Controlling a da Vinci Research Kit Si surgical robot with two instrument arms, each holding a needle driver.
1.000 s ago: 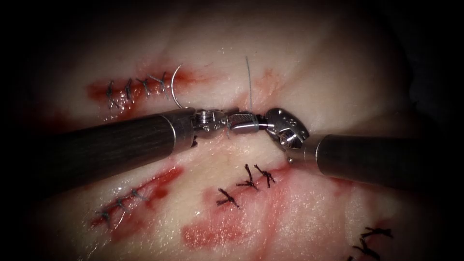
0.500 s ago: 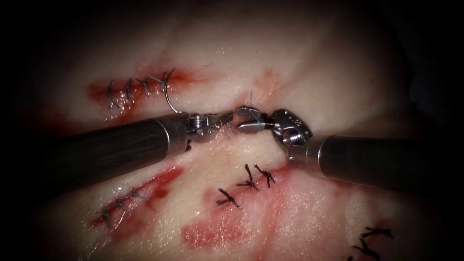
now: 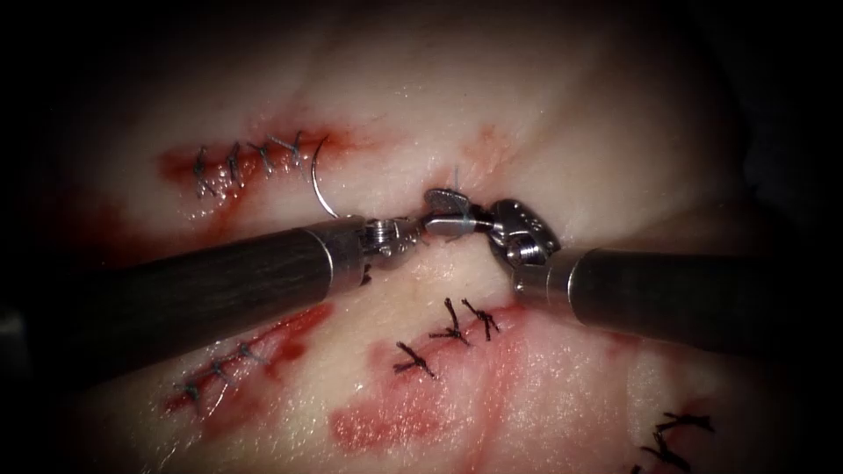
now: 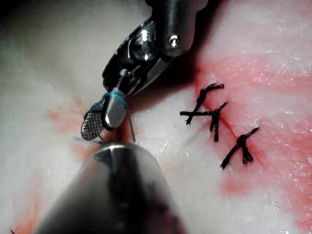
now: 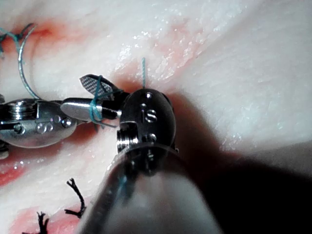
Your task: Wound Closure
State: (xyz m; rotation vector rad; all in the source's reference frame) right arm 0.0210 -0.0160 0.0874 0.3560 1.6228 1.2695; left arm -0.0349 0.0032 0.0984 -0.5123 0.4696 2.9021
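Thread [image 5: 97,105] wraps the right tool [image 3: 446,213], jaws parted, gripping nothing. One needle [image 3: 318,180] rises free of tissue [image 3: 571,132] beside the left tool [image 3: 399,235], jaw state undeterminable.

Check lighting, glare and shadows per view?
Endoscope view: dark vignette, central light, glints on the right tool, jaws open, thread looped round them. Left wrist view: strongly lit tissue, glare on that tool's wrist. Right wrist view: heavy shadow beside its shaft; needle arcs by the left tool, seemingly out of the tissue, grip unclear.
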